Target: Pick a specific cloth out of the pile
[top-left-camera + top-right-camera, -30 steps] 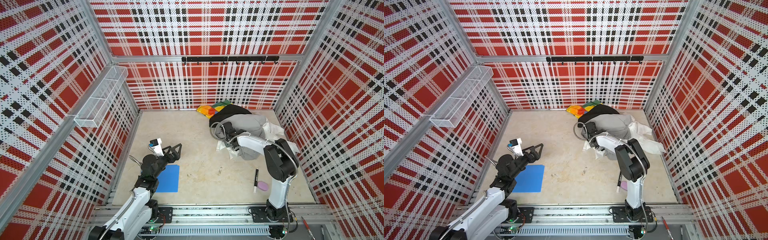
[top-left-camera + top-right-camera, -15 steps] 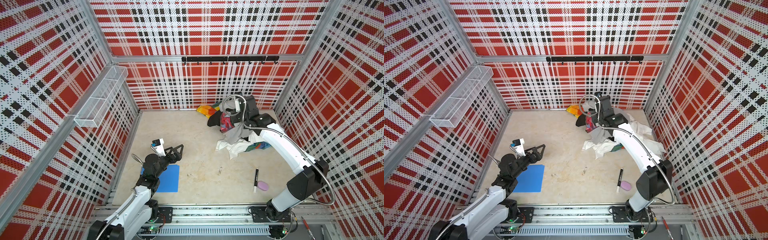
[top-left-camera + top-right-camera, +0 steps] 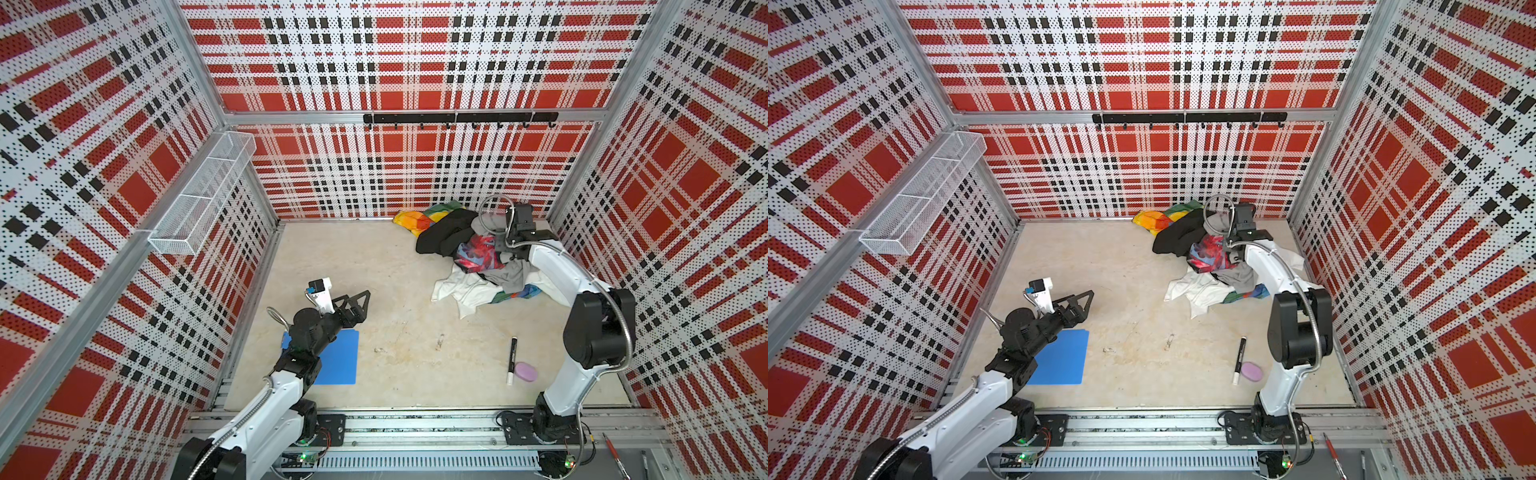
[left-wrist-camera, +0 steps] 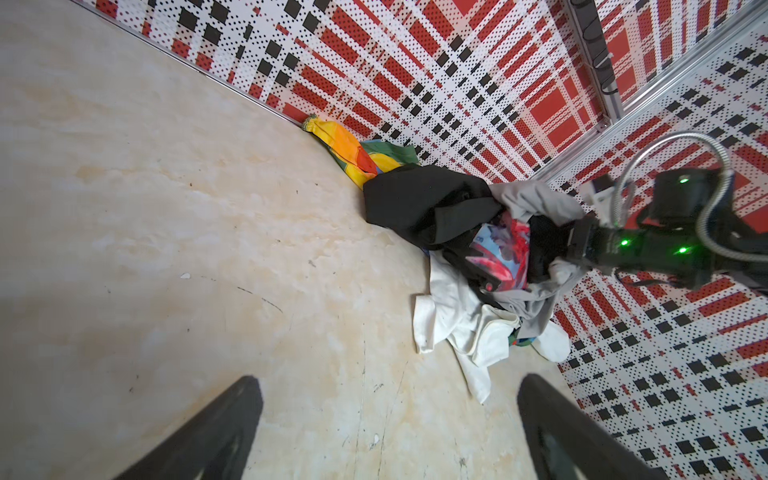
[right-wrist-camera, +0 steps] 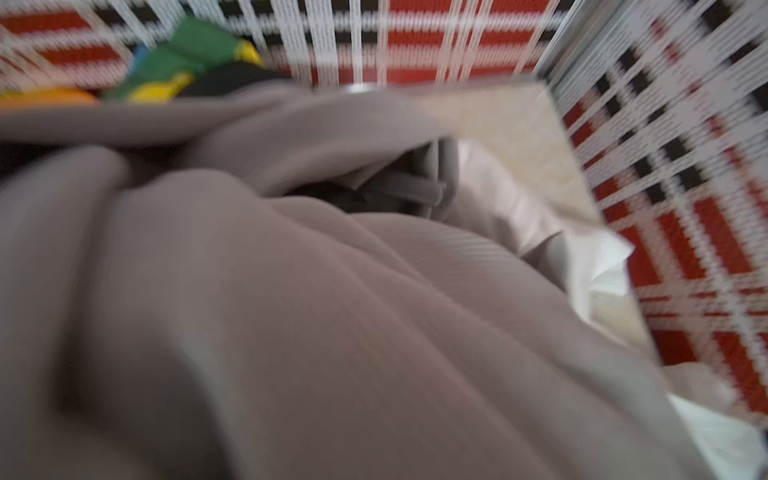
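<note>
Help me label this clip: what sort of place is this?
Probably a robot test cell: perforated plaid walls box in a bare floor, two arms are bolted to a front rail, and a pile of cloths lies inside.

From the centre of the floor [image 3: 395, 270] you have the pile [image 3: 478, 253] at two o'clock; the cloth [image 3: 461, 291] lies at its six o'clock edge. The mat [image 3: 340, 357] sits at eight, the marker [image 3: 512, 359] at four, a pad [image 3: 525, 371] just beside it.

Plaid perforated walls [image 3: 415, 62] enclose a beige floor [image 3: 353, 257], bearing a wire basket [image 3: 203, 195] and hook rail [image 3: 457, 118].
</note>
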Available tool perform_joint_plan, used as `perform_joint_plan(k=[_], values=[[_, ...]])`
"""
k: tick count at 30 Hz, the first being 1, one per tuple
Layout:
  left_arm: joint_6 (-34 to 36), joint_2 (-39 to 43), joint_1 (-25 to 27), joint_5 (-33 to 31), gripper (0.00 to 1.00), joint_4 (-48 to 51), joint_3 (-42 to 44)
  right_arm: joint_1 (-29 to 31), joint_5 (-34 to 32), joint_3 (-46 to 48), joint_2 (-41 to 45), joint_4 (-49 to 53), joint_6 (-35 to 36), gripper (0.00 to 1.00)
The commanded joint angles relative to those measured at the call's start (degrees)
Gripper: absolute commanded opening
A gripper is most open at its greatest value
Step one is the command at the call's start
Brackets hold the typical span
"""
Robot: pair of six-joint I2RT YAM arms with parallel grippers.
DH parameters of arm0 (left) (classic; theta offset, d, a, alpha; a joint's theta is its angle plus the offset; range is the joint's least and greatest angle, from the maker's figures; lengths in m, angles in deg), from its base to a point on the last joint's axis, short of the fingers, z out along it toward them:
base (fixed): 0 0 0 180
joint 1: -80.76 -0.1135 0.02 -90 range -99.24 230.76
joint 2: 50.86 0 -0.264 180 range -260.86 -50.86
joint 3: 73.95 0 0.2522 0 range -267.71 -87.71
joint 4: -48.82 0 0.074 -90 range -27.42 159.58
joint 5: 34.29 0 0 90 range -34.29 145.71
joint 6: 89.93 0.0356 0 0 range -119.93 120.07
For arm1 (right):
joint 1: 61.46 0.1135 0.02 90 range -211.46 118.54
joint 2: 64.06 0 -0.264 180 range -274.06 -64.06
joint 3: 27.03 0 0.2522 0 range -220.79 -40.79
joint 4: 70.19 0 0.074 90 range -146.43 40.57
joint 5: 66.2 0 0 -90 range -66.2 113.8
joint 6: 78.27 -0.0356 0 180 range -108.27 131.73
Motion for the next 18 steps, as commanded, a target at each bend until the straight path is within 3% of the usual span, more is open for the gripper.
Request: perform_joint_plan(k=[1,6,12,15,18], values=[[0.0,-0.3,0.2,-0.3,0.99,-2.0,-1.4,1.2,1.9,2.4,-0.2,-4.2,-1.1,0.32],[0.0,-0.7,0.2,-0.5,0.99,-2.0,-1.6,3.2,0.1,3.2,3.0,-4.7,-0.2,0.61],[0.1,-0.4,0.2,-0.8,0.99,-2.0,-1.5,10.6,-8.3,4.6,12.0,-5.4,1.7,0.97],[0.6,1.1,-0.4,-1.8,0.99,-1.3,-1.1,16.3,-11.3,6.7,16.4,-7.4,2.3,1.00],[0.9,2.2,-1.2,-0.9,0.99,-0.2,-1.5,20.7,-8.3,6.6,17.1,-7.2,2.5,1.00]])
